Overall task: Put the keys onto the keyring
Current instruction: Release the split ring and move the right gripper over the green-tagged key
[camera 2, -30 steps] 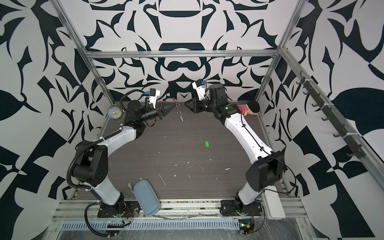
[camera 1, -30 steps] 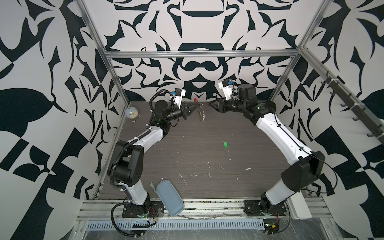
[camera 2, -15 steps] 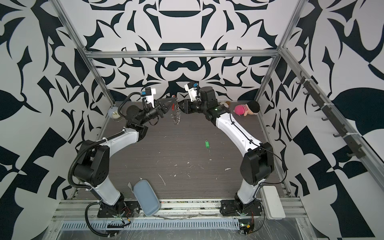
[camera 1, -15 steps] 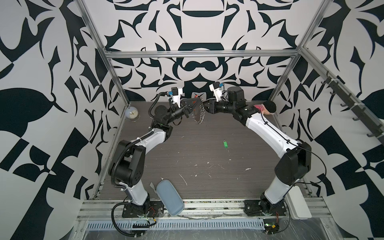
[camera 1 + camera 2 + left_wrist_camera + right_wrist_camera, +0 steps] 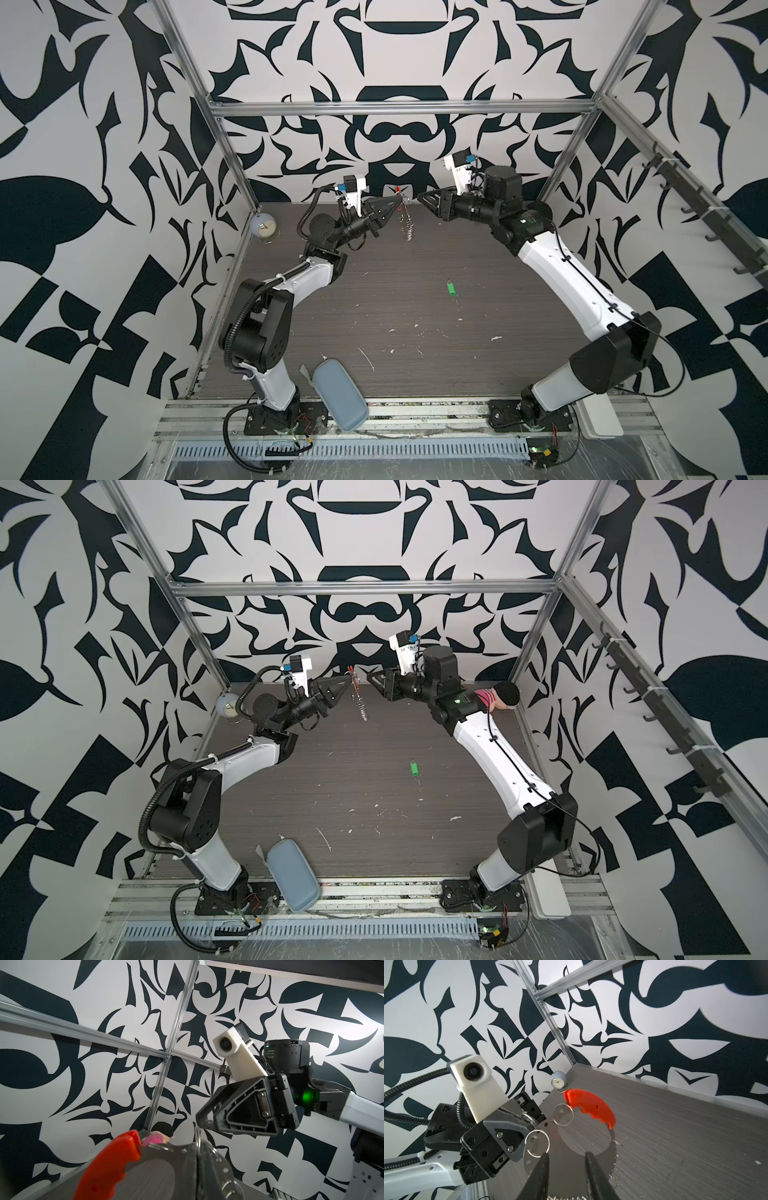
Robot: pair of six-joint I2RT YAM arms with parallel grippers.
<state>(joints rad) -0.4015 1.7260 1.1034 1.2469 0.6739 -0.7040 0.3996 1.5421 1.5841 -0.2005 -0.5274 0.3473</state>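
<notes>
While the left jaws pinch the keyring (image 5: 405, 216) in the air, the keys (image 5: 451, 288) lie alone on the table (image 5: 415, 374).
At the near edge a grey-blue case (image 5: 340, 395) hangs partly over the table's rim, with white scraps scattered beyond it. Right of centre the keys lie flat by their green tag, nothing around them, well apart from both arms. Farther back the left jaws are closed on the keyring's metal edge, red bar uppermost and small rings dangling. The right jaws face it, partly open and empty, tips near the loop. A pale clock (image 5: 264, 227) stands in the far-left corner and a pink plush toy (image 5: 498, 696) in the far-right.
</notes>
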